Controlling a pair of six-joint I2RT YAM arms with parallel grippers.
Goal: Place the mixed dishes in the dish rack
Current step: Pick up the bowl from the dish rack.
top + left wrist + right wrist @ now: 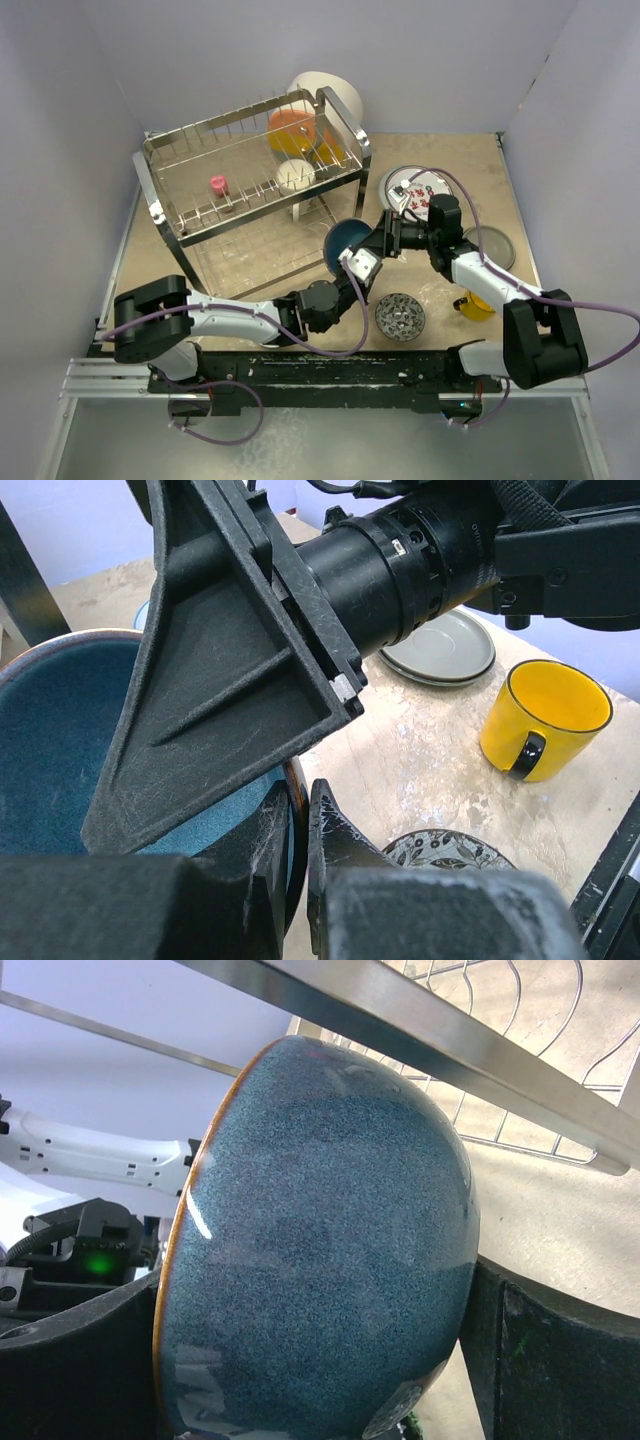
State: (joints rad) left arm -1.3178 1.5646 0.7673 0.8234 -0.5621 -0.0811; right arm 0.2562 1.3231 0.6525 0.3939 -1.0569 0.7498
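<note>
Left pincer point(298, 820) pinched on rim of dark blue bowl point(320, 1250), tipped on edge over counter point(430, 770) beside dish rack point(158, 215). Right pincer point(315, 1360) spread around belly, contact perhaps absent. Glazed, heavy, slippery, breakable; best held across rim.

Light: bright, even, from above | Shadows: soft, faint beneath dish rack point(250, 207) | Glare: pale streaks on dark blue bowl point(320, 1250), chrome glints | Focus: overhead sharp, wrist foregrounds slightly soft
</note>
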